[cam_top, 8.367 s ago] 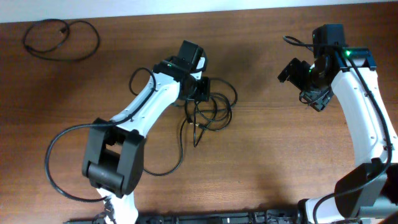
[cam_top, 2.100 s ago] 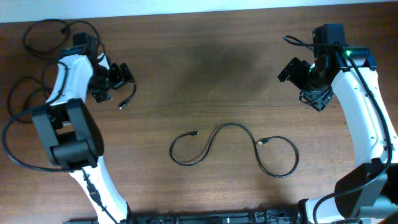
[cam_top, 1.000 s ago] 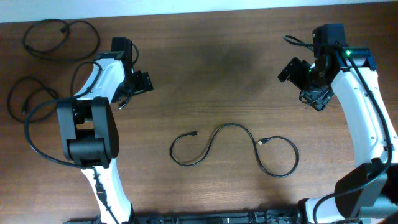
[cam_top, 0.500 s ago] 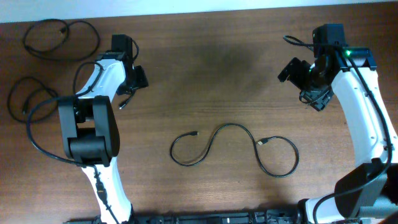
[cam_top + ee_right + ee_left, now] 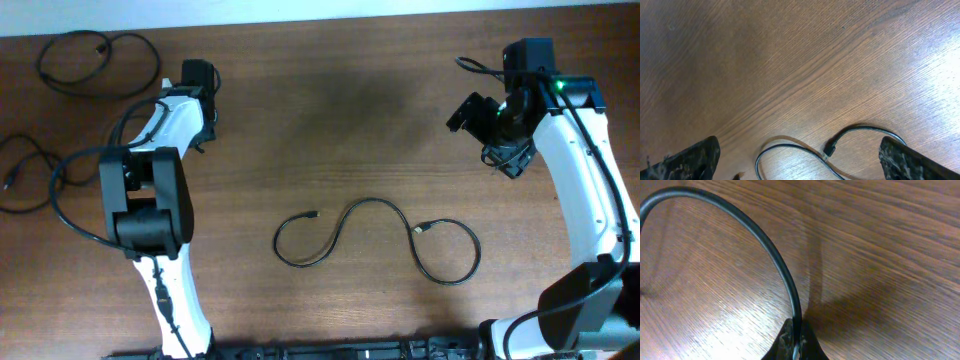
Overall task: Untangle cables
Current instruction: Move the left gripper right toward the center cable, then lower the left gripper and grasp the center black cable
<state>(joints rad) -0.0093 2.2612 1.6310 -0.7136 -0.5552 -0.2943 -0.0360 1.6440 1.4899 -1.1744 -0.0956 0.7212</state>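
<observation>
One thin black cable point(image 5: 372, 205) lies in an S-shaped curve with both plugs free at the table's front middle. It also shows in the right wrist view point(image 5: 790, 147). A second cable point(image 5: 100, 65) lies coiled at the far left corner. A third cable point(image 5: 25, 152) trails off the left edge. My left gripper point(image 5: 206, 128) is near the far left. In the left wrist view it point(image 5: 796, 342) is shut on a black cable strand point(image 5: 765, 245) that arcs away over the wood. My right gripper point(image 5: 800, 165) is open and empty, held above the table at the far right point(image 5: 478, 118).
The wooden table point(image 5: 350, 120) ends at a white edge along the back. The thick black wire of the left arm point(image 5: 70, 215) loops over the table at the left. A dark bar point(image 5: 330, 352) runs along the front edge.
My left gripper has swung in closer to its own arm. The loose cable at the far left has slid further left, partly out of frame. The right arm and the S-shaped cable have not moved.
</observation>
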